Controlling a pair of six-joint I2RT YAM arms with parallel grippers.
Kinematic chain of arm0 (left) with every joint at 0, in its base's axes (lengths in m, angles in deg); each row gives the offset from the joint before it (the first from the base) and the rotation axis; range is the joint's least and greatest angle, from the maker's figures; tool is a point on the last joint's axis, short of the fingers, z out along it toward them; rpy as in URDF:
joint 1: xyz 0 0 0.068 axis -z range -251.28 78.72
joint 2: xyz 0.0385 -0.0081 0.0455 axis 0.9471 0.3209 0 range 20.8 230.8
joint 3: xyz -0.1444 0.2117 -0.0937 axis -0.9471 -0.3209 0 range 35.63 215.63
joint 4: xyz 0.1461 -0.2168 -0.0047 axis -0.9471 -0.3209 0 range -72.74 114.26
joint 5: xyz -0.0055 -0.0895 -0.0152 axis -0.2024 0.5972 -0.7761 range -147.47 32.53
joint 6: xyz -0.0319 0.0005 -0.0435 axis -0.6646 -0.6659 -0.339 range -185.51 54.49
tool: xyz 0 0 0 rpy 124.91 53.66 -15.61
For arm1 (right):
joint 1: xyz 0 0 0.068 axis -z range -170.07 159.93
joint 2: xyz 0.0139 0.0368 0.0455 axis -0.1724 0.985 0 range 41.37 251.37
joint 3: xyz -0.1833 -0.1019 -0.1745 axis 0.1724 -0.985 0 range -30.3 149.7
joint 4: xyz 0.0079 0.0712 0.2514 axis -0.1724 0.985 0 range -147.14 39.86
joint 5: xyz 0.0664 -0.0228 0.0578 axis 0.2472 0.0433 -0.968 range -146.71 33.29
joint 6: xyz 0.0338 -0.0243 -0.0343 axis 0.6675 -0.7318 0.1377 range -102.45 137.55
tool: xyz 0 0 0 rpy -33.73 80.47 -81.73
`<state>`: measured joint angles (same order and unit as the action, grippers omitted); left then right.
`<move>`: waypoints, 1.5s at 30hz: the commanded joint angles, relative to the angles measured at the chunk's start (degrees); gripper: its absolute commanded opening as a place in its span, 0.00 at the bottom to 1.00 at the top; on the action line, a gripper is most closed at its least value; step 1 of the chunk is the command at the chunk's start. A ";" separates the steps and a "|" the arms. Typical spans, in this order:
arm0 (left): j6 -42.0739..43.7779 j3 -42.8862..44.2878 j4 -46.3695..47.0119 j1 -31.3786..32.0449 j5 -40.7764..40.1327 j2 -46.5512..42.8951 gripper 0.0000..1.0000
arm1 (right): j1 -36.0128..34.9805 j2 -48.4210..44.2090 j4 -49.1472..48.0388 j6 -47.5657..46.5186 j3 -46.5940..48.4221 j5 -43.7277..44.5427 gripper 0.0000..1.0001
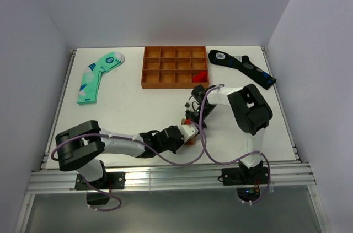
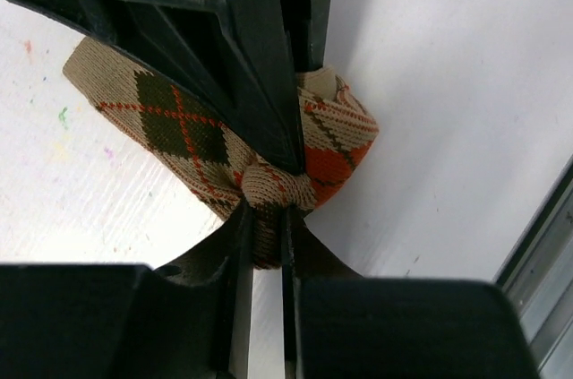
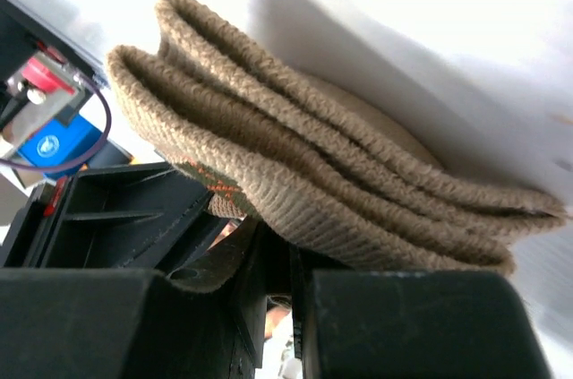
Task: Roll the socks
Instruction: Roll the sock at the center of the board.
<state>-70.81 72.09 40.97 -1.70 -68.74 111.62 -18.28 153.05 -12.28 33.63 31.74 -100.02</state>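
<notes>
Left wrist view puts the argyle sock [image 2: 179,119] mid-frame, bunched into a loose knot on the white table [image 2: 430,83]. One tan stretch with a dark diamond lies flat toward the left, and the orange-diamond end is folded over on itself at the right.

The left gripper [image 2: 266,227] has its fingers close together on a fold of knit at the bundle's near side, so it has hold of the sock. The right gripper [image 3: 279,258], seen from its own camera, pinches the underside of several stacked tan layers, with its jaws nearly together and fabric between them. One of its dark fingers also comes down onto the bundle in the left wrist view.

From above, both grippers meet over the sock in the near middle of the table, on the near side of the orange tray [image 1: 175,86]. The mint-green sock [image 1: 98,76] lies far left and the black sock [image 1: 242,66] far right, both well apart from the work.

I judge the rolling to be under way but loose, since the layers are folded rather than wound tight. The next move likely calls for one gripper to pin the bundle while the other turns the free flat end over it, without dragging the fold open.
</notes>
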 commanded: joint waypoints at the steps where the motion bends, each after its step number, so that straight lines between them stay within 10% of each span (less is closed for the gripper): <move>1: 0.20 4.57 -3.87 -0.76 2.91 4.62 0.02 | -0.27 0.74 -7.06 0.27 -3.50 14.92 0.12; 21: -9.55 12.75 -20.14 -6.82 25.49 10.43 0.00 | -0.97 -16.84 -35.18 8.35 -17.12 15.45 0.39; 45: -16.93 11.61 -19.87 -13.86 42.64 11.04 0.00 | 2.28 -32.40 -52.24 19.34 -31.01 25.82 0.47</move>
<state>-85.45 85.58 26.70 -15.23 -33.92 120.41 -17.34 122.51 -57.67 51.77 1.73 -79.80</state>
